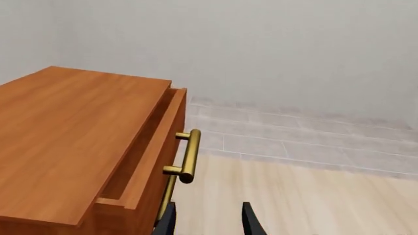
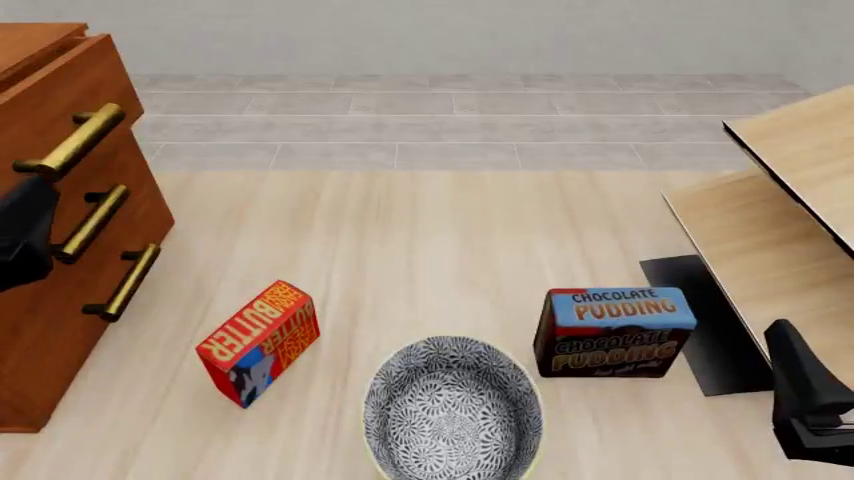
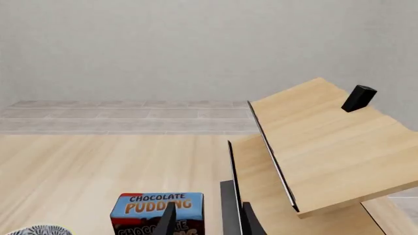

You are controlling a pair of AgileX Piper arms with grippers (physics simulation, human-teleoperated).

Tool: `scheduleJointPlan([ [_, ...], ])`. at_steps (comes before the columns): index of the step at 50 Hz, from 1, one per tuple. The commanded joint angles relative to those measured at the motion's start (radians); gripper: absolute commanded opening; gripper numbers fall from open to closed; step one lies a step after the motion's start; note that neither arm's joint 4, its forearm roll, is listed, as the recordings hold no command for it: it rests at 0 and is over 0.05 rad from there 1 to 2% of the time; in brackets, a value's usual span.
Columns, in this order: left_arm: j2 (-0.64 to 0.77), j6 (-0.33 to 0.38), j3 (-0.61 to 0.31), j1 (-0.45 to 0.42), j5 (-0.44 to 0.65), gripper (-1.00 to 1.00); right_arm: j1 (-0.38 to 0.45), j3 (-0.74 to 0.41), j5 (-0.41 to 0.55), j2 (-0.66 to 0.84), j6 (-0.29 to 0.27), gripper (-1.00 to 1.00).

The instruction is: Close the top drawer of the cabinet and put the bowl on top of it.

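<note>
The cabinet (image 2: 40, 330) stands at the left of the front view. Its top drawer (image 2: 80, 85) is pulled out a little, leaving a gap behind the drawer front (image 1: 156, 147) under the cabinet top (image 1: 65, 137). A brass bar handle (image 1: 189, 155) runs along that front. My left gripper (image 1: 209, 226) is open, close in front of the drawers just below that handle, and shows as a dark shape (image 2: 24, 230). The bowl (image 2: 454, 412), black-and-white patterned, sits on the table at the near middle. My right gripper (image 3: 209, 225) is open and empty at the near right (image 2: 807, 400).
A red butter box (image 2: 258, 342) stands tilted left of the bowl. A chocolate pudding box (image 2: 614, 332) stands to the bowl's right, just ahead of my right gripper (image 3: 156, 211). A pale wooden shelf unit (image 2: 787, 190) on a black base fills the right side.
</note>
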Motion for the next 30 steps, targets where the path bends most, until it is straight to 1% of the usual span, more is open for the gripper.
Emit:
scheduleJointPlan([
  [1,0.119,0.005,0.031,0.011,-0.109,1.0,0.0,0.0,0.004,-0.003,0.0,1.0],
  [8,0.162,0.008,0.039,0.026,-0.14,1.0,0.0,0.0,0.004,-0.004,0.0,1.0],
  [9,0.158,0.002,0.038,0.03,-0.142,1.0,0.0,0.0,0.004,-0.004,0.0,1.0],
  [11,0.149,0.012,0.042,0.046,-0.149,1.0,0.0,0.0,0.004,-0.003,0.0,1.0],
  [12,0.153,0.0,0.045,0.058,-0.149,1.0,0.0,0.0,0.004,-0.003,0.0,1.0],
  [13,0.127,0.025,0.053,0.069,-0.154,1.0,0.0,0.0,0.004,-0.003,0.0,1.0],
  [18,0.131,0.025,0.06,0.079,-0.165,1.0,0.0,0.0,0.004,-0.004,0.0,1.0],
  [30,0.095,0.032,0.065,0.11,-0.154,1.0,0.0,0.0,0.004,-0.004,0.0,1.0],
])
